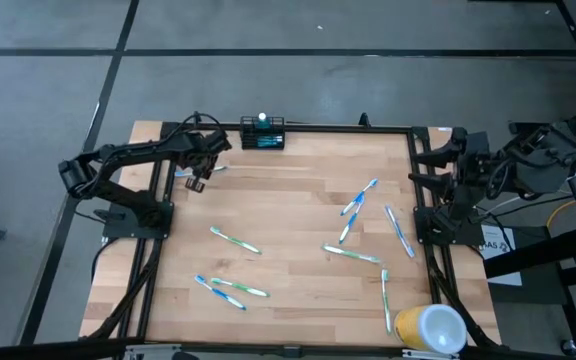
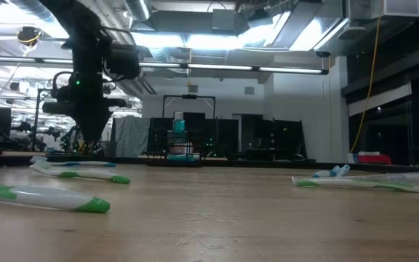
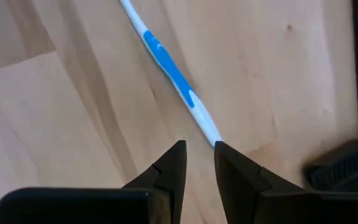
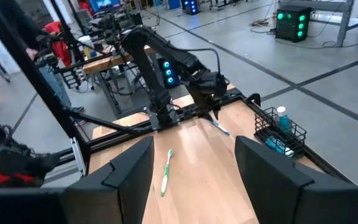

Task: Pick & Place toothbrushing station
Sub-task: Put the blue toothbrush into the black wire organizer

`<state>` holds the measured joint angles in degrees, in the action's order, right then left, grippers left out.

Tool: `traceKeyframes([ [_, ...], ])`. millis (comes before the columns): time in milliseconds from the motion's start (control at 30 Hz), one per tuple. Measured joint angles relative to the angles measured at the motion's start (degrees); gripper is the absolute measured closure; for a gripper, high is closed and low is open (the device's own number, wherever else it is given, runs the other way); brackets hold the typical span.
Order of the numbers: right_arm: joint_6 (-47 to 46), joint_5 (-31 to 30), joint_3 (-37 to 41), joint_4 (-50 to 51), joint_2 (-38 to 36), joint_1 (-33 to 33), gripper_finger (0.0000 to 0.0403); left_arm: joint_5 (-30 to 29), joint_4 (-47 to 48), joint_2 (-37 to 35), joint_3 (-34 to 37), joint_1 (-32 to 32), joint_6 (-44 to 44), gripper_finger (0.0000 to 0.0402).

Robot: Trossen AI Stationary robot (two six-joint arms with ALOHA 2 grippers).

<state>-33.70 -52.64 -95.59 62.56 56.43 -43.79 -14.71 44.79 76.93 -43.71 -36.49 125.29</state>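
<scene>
The toothbrushing station (image 1: 263, 136), a small black wire caddy with a white-capped bottle in it, stands at the table's far edge; the right wrist view shows the caddy (image 4: 283, 132) too. My left gripper (image 1: 196, 178) points down over the far left of the table, left of the caddy. Its fingers (image 3: 197, 150) are open by a narrow gap with only wood between them. A blue-and-white toothbrush (image 3: 169, 71) lies flat on the table, one end at a fingertip. My right gripper (image 4: 194, 177) is raised at the table's right side, partly open and empty. My left gripper comes from above, pointing steeply down. The toothbrush's white end (image 3: 211, 134) reaches the tip of one finger (image 3: 224, 152). I cannot tell whether they touch. Nothing sits between the fingers.
Several more toothbrushes lie scattered: green ones near the front left (image 1: 233, 289), blue ones right of the middle (image 1: 356, 205). A round yellow-and-white cup (image 1: 430, 328) lies at the front right corner. Black frame rails (image 1: 155, 250) run along the table's sides.
</scene>
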Motion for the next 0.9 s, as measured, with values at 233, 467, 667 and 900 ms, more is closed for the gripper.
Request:
traceKeyframes([
  [233,-1.51,-1.81,0.0,-0.21,0.9,0.02,0.0175,0.95,-5.12,0.0,4.14,-2.5,-0.01,0.0324],
  [467,-3.05,-3.64,0.0,-0.25,1.72,0.02,0.0175,1.16,-11.45,0.0,8.33,-3.66,-0.5,0.0324],
  [667,-4.63,-4.72,0.0,-0.34,2.48,0.02,0.0175,2.21,-12.08,0.25,9.92,-3.81,-0.5,0.0324],
  [900,-6.5,-5.25,0.0,-0.43,3.41,0.02,0.0175,1.89,-16.27,3.66,10.52,-4.97,-1.2,0.0324],
])
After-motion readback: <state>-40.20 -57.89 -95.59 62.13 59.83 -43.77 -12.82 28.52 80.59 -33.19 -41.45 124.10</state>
